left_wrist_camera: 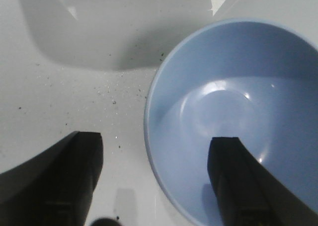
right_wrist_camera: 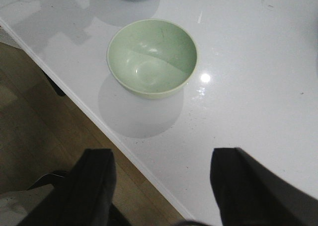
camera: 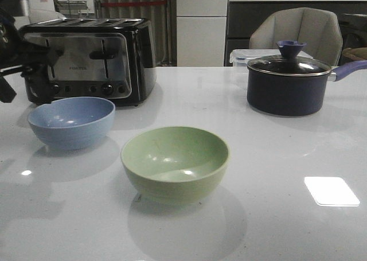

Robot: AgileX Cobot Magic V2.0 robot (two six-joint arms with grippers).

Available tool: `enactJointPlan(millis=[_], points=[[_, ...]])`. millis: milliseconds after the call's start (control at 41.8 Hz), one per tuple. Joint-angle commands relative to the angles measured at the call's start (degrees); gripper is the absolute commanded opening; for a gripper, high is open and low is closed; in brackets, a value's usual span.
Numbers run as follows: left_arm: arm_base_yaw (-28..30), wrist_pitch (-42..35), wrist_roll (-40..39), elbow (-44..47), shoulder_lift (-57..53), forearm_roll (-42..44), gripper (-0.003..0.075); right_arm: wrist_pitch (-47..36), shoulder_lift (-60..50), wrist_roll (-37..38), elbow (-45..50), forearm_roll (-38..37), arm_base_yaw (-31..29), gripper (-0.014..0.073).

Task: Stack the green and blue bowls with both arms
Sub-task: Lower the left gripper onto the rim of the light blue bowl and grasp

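The pale blue bowl (camera: 71, 122) stands upright on the white table, left of centre, in front of the toaster. The pale green bowl (camera: 175, 163) stands upright nearer the front, apart from it. My left gripper (left_wrist_camera: 155, 154) is open above the blue bowl (left_wrist_camera: 233, 112). It straddles the rim, with one finger (left_wrist_camera: 232, 181) over the inside and the other (left_wrist_camera: 74, 179) over the table outside. My left arm (camera: 14, 63) shows at the left edge of the front view. My right gripper (right_wrist_camera: 161, 161) is open and empty over the table's front edge, well back from the green bowl (right_wrist_camera: 151, 57).
A black and steel toaster (camera: 92, 57) stands behind the blue bowl. A dark navy lidded saucepan (camera: 289, 83) stands at the back right, with a chair (camera: 298, 28) behind it. The table's front edge (right_wrist_camera: 124, 151) drops to a wooden floor.
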Motion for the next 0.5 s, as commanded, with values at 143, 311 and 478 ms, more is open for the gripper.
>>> enactJointPlan(millis=[143,311,478], points=[[-0.4,-3.2,0.1,-6.0,4.7,-0.9,0.0507,-3.7,-0.3,-0.7,-1.7,0.0,0.0,0.0521],[-0.4,-3.6,0.1,-6.0,5.8,-0.9,0.0393,-3.7,-0.3,-0.7,-1.7,0.0,0.0,0.0521],[-0.4,-3.6,0.1,-6.3,5.8,-0.9,0.0229,-3.7,-0.3,-0.7,-1.7,0.0,0.0,0.0521]])
